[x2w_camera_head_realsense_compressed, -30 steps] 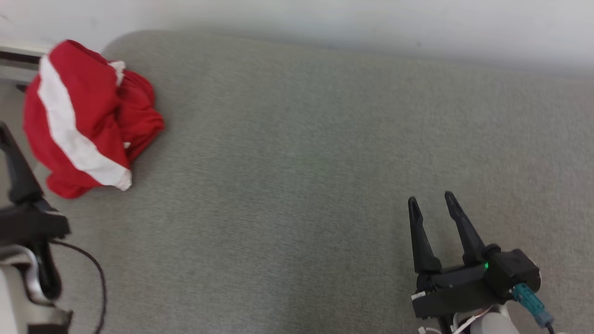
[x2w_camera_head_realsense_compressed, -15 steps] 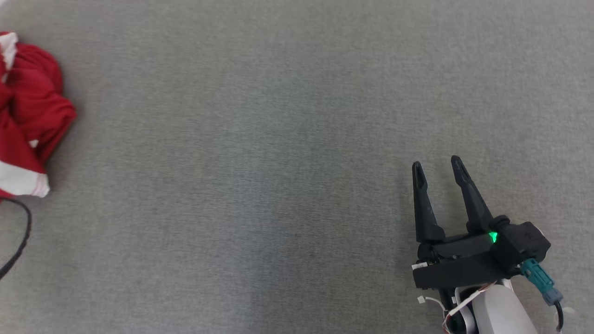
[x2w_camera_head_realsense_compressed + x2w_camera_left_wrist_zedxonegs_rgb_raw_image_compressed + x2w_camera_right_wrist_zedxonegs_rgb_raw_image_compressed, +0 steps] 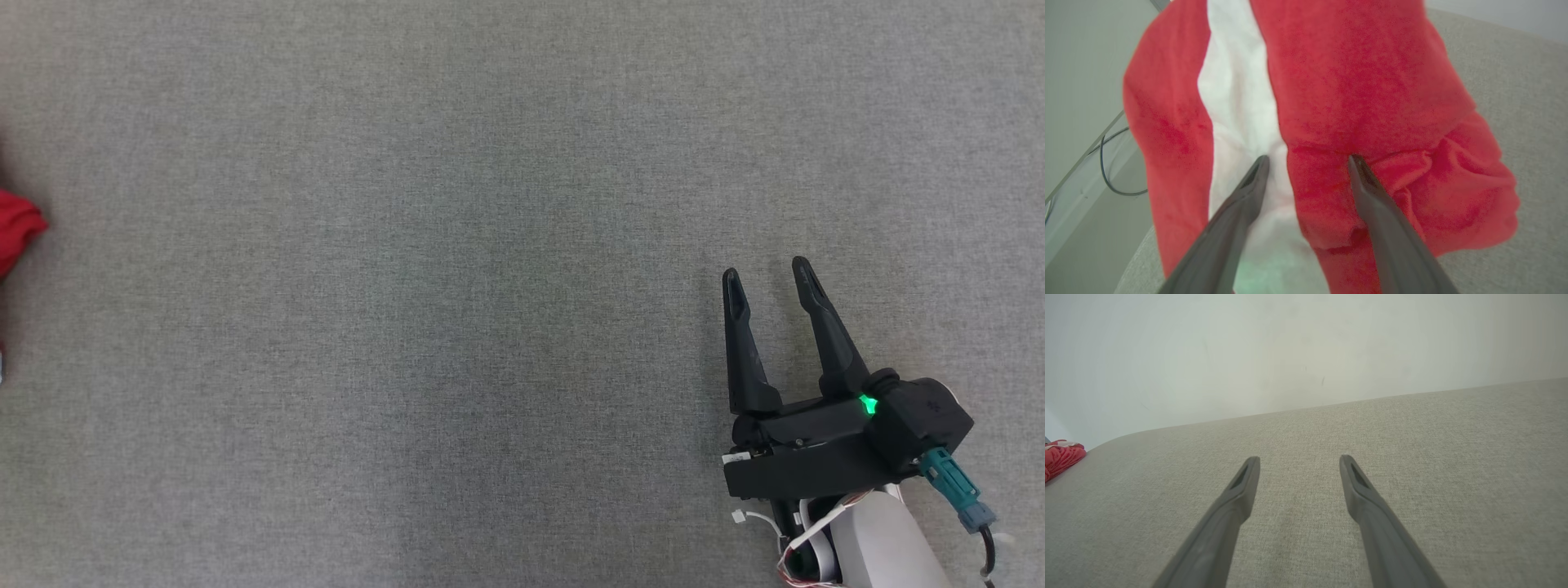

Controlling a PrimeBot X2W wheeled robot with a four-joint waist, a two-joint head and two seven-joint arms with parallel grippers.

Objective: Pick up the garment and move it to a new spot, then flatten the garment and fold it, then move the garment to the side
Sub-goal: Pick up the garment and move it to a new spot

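Note:
The garment [image 3: 1355, 94] is a crumpled red cloth with a broad white stripe, lying on the grey fabric surface [image 3: 1527, 102] near its rounded corner. In the left wrist view my left gripper [image 3: 1308, 162] is open just over the garment, one finger above the white stripe and the other above the red part; whether the tips touch the cloth I cannot tell. A sliver of the garment [image 3: 16, 229] shows at the head view's left edge. At the lower right of the head view my right gripper [image 3: 765, 273] stands open over bare surface, far from the garment [image 3: 1061, 459].
The grey fabric surface [image 3: 457, 269] stretches wide around the right gripper. A pale wall [image 3: 1290, 355] rises behind its far edge. Left of the garment, past the surface's corner, a dark cable [image 3: 1110, 171] runs along a pale ledge.
The head camera has swung right and down: the garment slid to the left edge and the left arm left the picture. The right gripper sits slightly higher in the picture, still open.

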